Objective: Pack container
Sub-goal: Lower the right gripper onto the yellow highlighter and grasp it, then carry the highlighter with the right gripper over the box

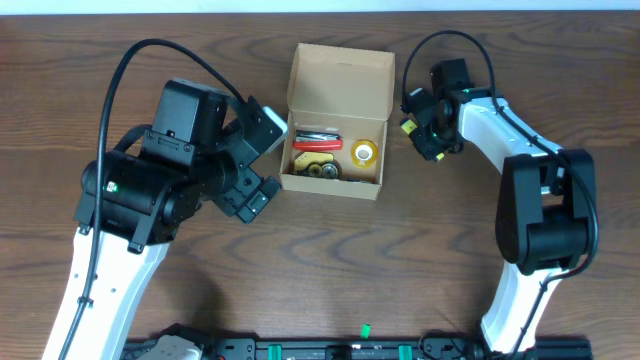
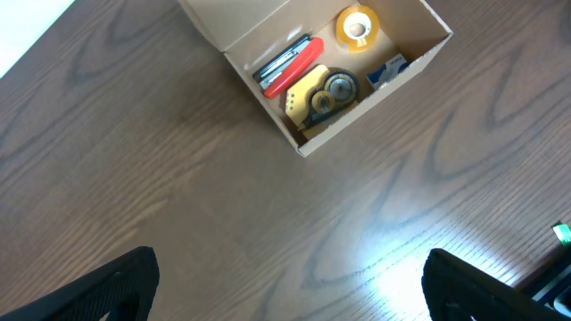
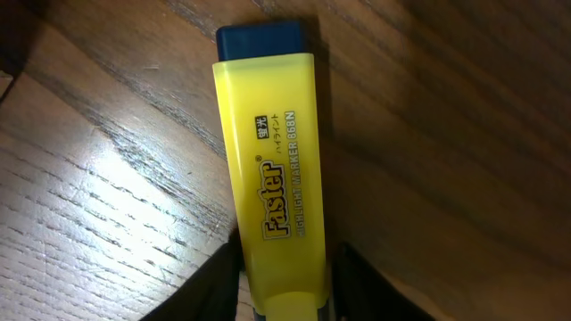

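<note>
Near left, the left gripper (image 1: 266, 160) is spread wide with nothing in it. Just past it, mid-table, sits the box (image 1: 330, 186): plain tan cardboard, lid (image 1: 341, 75) flipped back on the far side. Looks mostly packed to me, with a red tool (image 1: 316, 144), yellow dispenser (image 1: 318, 163), tape roll (image 1: 364, 152) and a blue bit (image 2: 388, 69) inside. Right of the box, the right gripper (image 3: 285, 290) is open around a yellow highlighter (image 3: 268, 152) with a blue cap. That's left to go in, then probably the lid.

container (image 1: 340, 80) | tan cardboard, rectangular | flap lid open (folded back) | upright on table (image 1: 400, 280), partly filled
</note>
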`<action>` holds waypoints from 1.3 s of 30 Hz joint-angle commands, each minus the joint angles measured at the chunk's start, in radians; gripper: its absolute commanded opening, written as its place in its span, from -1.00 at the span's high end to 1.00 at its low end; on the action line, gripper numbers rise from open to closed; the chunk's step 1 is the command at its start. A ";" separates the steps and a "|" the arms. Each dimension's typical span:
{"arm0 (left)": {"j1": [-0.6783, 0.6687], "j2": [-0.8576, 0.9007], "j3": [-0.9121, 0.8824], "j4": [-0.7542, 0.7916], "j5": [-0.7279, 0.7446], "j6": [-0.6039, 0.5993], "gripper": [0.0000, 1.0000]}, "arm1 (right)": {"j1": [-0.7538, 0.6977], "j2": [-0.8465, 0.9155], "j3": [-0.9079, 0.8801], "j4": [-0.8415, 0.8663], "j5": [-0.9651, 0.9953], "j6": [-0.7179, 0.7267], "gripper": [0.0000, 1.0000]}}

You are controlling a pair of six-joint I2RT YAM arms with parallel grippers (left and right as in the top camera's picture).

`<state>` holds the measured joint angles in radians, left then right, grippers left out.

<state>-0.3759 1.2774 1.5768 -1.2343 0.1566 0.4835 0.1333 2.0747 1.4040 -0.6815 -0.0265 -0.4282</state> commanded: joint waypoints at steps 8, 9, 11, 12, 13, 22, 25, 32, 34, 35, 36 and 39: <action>0.003 -0.002 0.027 -0.004 -0.003 0.010 -0.91 | -0.002 0.031 -0.006 0.025 -0.001 0.001 0.25; 0.003 -0.002 0.027 -0.004 -0.003 0.010 -0.90 | -0.002 0.037 -0.006 0.027 -0.002 0.001 0.25; 0.003 -0.002 0.027 -0.004 -0.003 0.010 -0.90 | -0.002 0.047 -0.006 0.028 -0.005 0.001 0.27; 0.003 -0.002 0.027 -0.004 -0.003 0.010 -0.91 | -0.002 0.049 -0.006 0.028 -0.005 0.002 0.29; 0.003 -0.002 0.027 -0.004 -0.003 0.010 -0.90 | -0.002 0.050 -0.006 0.028 -0.005 0.002 0.31; 0.003 -0.002 0.027 -0.004 -0.003 0.010 -0.90 | -0.002 0.050 -0.006 0.039 -0.005 0.005 0.75; 0.003 -0.002 0.027 -0.004 -0.003 0.010 -0.90 | -0.002 0.050 -0.005 0.039 -0.004 0.028 0.97; 0.003 -0.002 0.027 -0.004 -0.003 0.010 -0.90 | -0.010 0.023 0.040 0.038 -0.003 0.196 0.97; 0.003 -0.002 0.027 -0.004 -0.003 0.010 -0.90 | -0.015 -0.008 0.070 0.035 0.006 0.226 0.97; 0.003 -0.002 0.027 -0.004 -0.003 0.010 -0.91 | -0.016 -0.021 0.084 0.034 0.016 0.238 0.97; 0.003 -0.002 0.027 -0.004 -0.003 0.010 -0.90 | -0.016 -0.037 0.099 0.034 0.030 0.251 0.98; 0.003 -0.002 0.027 -0.004 -0.003 0.010 -0.90 | -0.014 -0.091 0.144 0.035 0.088 0.252 0.97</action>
<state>-0.3759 1.2774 1.5768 -1.2343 0.1566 0.4839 0.1303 2.0701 1.4891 -0.6495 0.0010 -0.2234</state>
